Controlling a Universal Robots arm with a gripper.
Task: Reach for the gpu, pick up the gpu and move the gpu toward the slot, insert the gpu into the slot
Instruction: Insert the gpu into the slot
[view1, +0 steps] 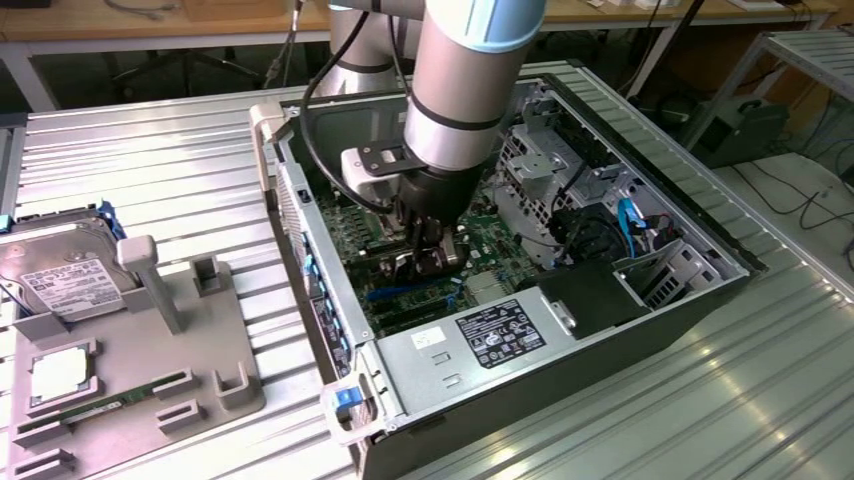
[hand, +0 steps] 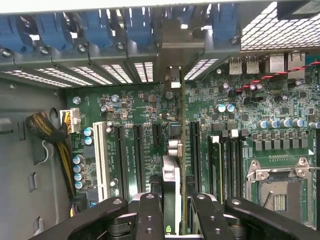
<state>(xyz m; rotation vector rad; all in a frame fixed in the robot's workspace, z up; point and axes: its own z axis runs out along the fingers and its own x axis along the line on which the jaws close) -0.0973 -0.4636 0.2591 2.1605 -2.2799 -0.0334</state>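
Note:
My gripper (view1: 430, 255) reaches down into the open computer case (view1: 694, 300), over the green motherboard (view1: 501, 245). It is shut on the gpu (view1: 391, 262), a thin dark card held upright. In the wrist view the gpu (hand: 183, 125) shows edge-on between my black fingers (hand: 150, 212), and its grey metal bracket (hand: 180, 50) stands against the case's rear wall. The gripper (hand: 174, 202) clamps the card from both sides. The blue slot (view1: 396, 295) lies on the motherboard just below the card in the exterior view. I cannot tell whether the card's edge touches it.
The silver power supply (view1: 494, 335) fills the case's near end, and drive cages (view1: 561, 160) with blue cables (view1: 627, 220) stand at the exterior view's right. A hard drive (view1: 60, 270) rests on a grey fixture (view1: 134, 370) outside. A white slot (hand: 100, 160), black slots and a processor socket (hand: 280, 192) flank the card.

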